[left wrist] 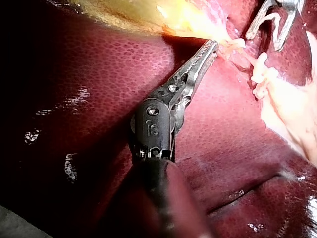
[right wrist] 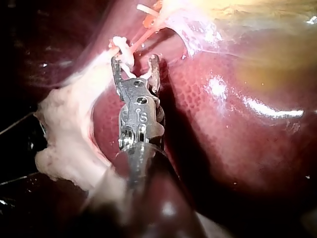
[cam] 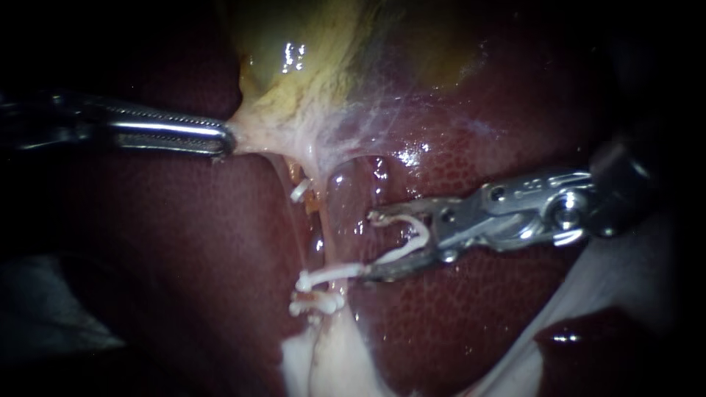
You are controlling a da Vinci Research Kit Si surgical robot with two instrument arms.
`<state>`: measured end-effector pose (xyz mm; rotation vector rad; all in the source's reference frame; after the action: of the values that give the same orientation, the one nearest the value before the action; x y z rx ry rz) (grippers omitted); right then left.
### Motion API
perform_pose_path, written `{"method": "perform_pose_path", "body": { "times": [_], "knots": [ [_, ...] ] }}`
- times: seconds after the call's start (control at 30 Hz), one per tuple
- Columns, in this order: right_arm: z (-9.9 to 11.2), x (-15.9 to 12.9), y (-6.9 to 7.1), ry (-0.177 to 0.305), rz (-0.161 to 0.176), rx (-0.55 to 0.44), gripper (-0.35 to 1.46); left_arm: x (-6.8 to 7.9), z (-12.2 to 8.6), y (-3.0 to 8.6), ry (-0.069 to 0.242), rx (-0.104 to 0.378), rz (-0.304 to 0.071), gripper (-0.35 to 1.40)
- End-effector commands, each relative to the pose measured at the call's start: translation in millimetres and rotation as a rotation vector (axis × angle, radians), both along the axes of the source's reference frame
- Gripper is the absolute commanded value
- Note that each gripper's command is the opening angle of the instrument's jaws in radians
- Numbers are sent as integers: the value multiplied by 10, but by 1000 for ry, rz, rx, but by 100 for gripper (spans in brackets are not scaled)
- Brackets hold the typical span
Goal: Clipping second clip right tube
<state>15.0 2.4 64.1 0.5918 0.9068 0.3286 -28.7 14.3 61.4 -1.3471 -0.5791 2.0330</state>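
Note:
My left instrument (cam: 224, 138) comes in from the left, its jaws shut on the pale tissue at the neck of the yellow gallbladder (cam: 309, 59), which is drawn taut. My right instrument (cam: 368, 245) comes in from the right, its jaws spread wide on an open white clip (cam: 412, 242). A separate closed white clip reaches across the right tube (cam: 334, 235). Just below it a closed white clip (cam: 316, 301) sits on the tubes. Another small clip (cam: 300, 192) sits on the thin left tube (cam: 288, 170). In the right wrist view the jaws (right wrist: 134, 60) stand at the tube with the clip (right wrist: 121, 47).
Dark red liver (cam: 478, 309) lies under and around the tubes. White fatty tissue (cam: 323, 360) spreads below the clips. In the left wrist view my left instrument (left wrist: 210, 47) grips the yellowish tissue, with the right instrument (left wrist: 275, 25) beyond the clipped tubes (left wrist: 260, 74).

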Motion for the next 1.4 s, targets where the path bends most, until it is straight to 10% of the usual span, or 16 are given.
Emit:
{"method": "perform_pose_path", "body": {
  "times": [0.03,0.37,0.67,1.03,1.4],
  "knots": [
    [4,3,-1,2,0,11,50,0,1,0,0,0,0,-35],
    [32,27,-3,52,56,138,50,-1,1,-1,0,0,0,-35],
    [38,40,-7,191,105,350,50,-1,1,-1,1,0,-1,-35],
    [8,50,-22,299,47,453,46,-1,0,-1,1,0,-1,-35],
    [4,41,-22,307,32,450,10,-1,0,-2,1,0,-1,-35]
  ]
}}
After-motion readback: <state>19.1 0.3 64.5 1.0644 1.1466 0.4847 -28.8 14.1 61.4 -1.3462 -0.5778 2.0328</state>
